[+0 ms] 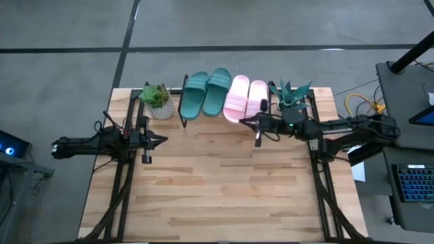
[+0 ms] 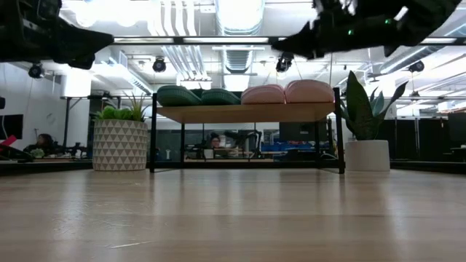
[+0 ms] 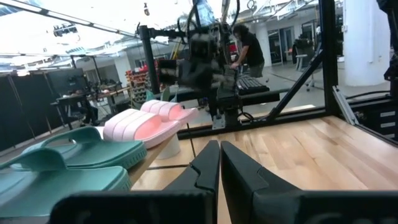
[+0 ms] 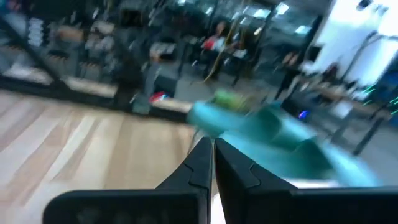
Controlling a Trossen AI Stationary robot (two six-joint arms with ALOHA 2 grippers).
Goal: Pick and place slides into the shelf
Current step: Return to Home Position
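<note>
Two dark green rubber slides [image 1: 218, 91] and two light pink rubber slides [image 1: 237, 98] lie side by side on the low shelf with a light plank top and thin black legs [image 2: 247, 113]. It stands at the far edge of the slatted wooden table [image 1: 224, 183], green left, pink right. From above, the slides hide most of the plank.

My right pincer [image 1: 243, 121], closed on nothing, hangs just near of the pink pair. Its wrist view is too blurred to read.

My left pincer [image 1: 165, 140], closed and empty, is at table left.

The low view cuts off both arms.
</note>
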